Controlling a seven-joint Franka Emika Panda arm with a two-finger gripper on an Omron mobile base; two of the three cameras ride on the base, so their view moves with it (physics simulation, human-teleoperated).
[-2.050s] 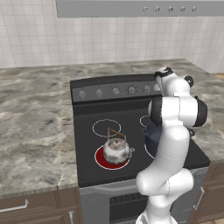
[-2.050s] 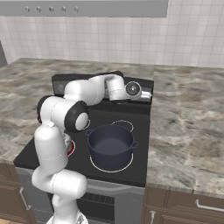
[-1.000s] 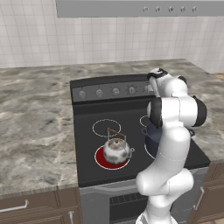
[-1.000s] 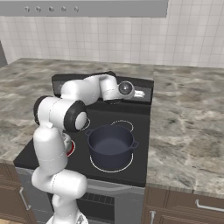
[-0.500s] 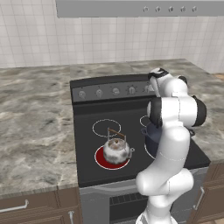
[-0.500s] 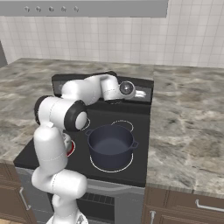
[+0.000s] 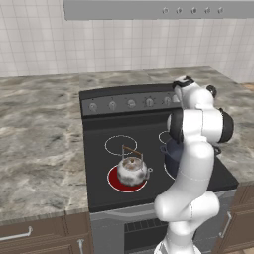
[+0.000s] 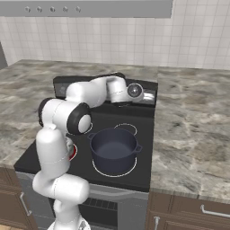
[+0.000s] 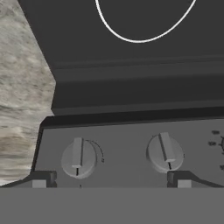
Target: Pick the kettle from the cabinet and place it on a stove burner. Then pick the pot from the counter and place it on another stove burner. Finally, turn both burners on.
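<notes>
Where stove's glossy: round kettle (image 7: 131,170).

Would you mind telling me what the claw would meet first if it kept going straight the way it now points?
Most likely the stove's control panel: the open claw faces it, with two knobs just ahead. Which knob comes first is unclear.

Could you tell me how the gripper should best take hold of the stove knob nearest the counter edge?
Probably straight on from the front, open gripper straddling the round grey knob, one finger on each side of its raised centre ridge, which gives flat faces to turn against.
</notes>
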